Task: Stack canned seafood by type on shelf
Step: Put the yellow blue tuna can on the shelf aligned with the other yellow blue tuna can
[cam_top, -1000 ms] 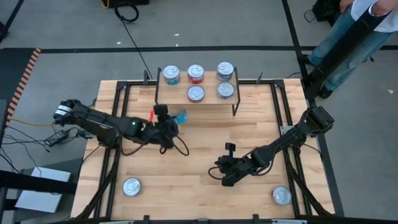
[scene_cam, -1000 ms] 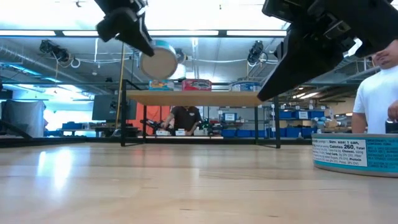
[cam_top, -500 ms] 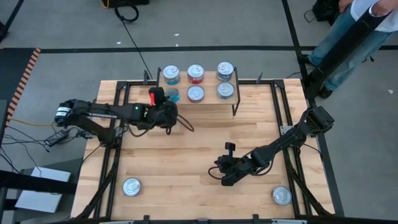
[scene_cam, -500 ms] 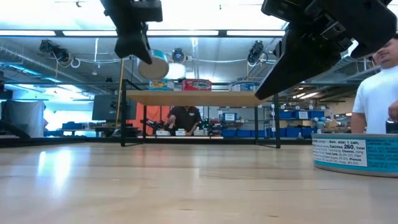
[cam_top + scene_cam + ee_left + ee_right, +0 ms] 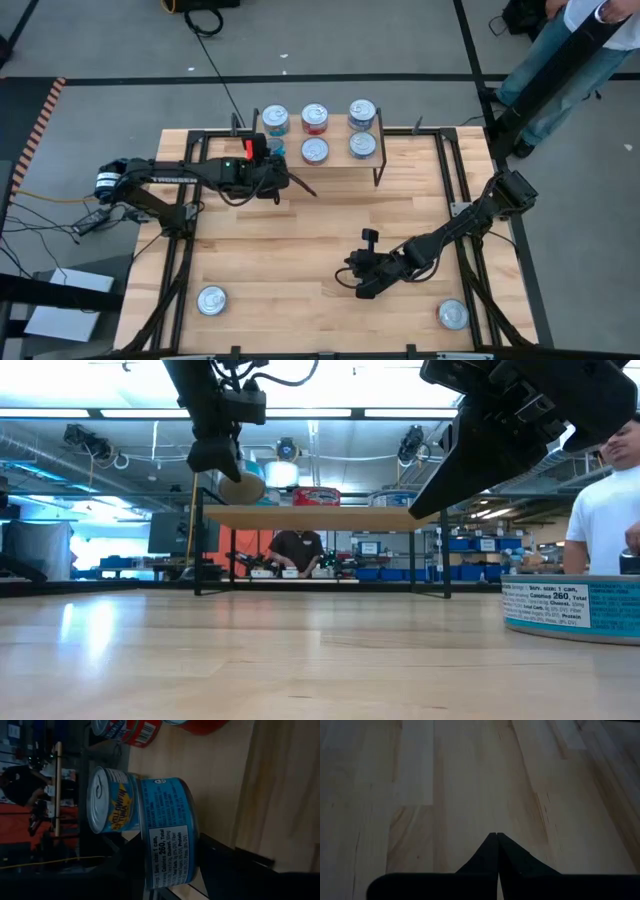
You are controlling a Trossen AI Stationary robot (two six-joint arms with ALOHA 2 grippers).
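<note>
Five tins already stand on the shelf [image 5: 330, 165], and a sixth is arriving. On the left, the left gripper [image 5: 268, 152] is clenched around a blue-labelled tin [image 5: 167, 832], and over the last second it has swung across from above the open tabletop [image 5: 300, 240] to the shelf's front left corner. The low view puts the tin level with the shelf top, tilted, just in front of the blue tin in the back row [image 5: 274, 120]. The left wrist view shows the two blue cans side by side, the held one still pinched between the dark fingers [image 5: 230, 865], so it is not yet let go. That means the carry is all but done; what remains, as I judge it, is levelling the tin, setting it down and releasing.

Along the shelf to the right stand a red tin [image 5: 315, 117] with another [image 5: 315, 150] in front, then a teal pair [image 5: 362, 113] at the right end.

Further right, the right gripper [image 5: 352, 280] waits low over the table with its fingers pressed together, holding nothing.

Two loose tins remain at the table's near edge, one left [image 5: 211, 299] and one right [image 5: 453, 315].
</note>
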